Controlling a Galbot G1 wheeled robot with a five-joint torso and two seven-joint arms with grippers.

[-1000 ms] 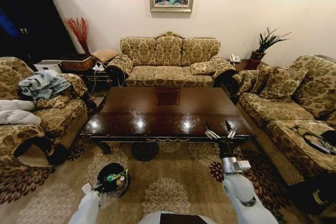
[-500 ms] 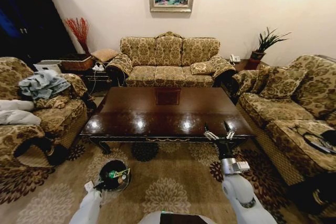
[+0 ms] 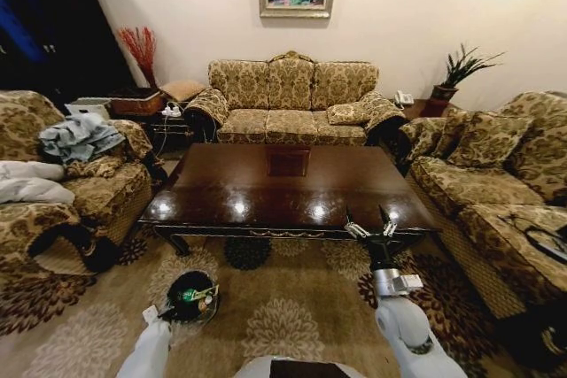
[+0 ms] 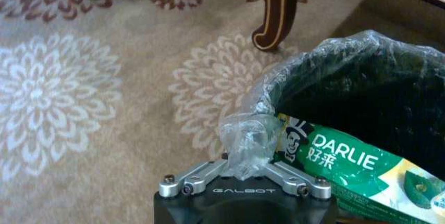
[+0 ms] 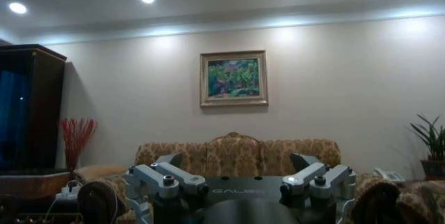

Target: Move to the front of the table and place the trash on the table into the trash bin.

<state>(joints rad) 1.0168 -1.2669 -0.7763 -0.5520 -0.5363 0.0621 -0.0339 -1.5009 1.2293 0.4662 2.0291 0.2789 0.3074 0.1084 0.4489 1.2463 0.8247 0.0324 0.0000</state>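
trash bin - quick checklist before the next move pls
1. Left claw grip: fingers pinched on the clear liner at the rim of the trash bin. Ok.
2. Bin posture: stands mouth up on the carpet, by a table leg. Ok.
3. Green DARLIE box: lies at the bin's mouth next to the left claw; fully inside or not, cannot tell.
4. Table: the top shows bare glossy wood. Ok.
5. Right claw: open, holding nothing, raised at the table's near edge. Ok.
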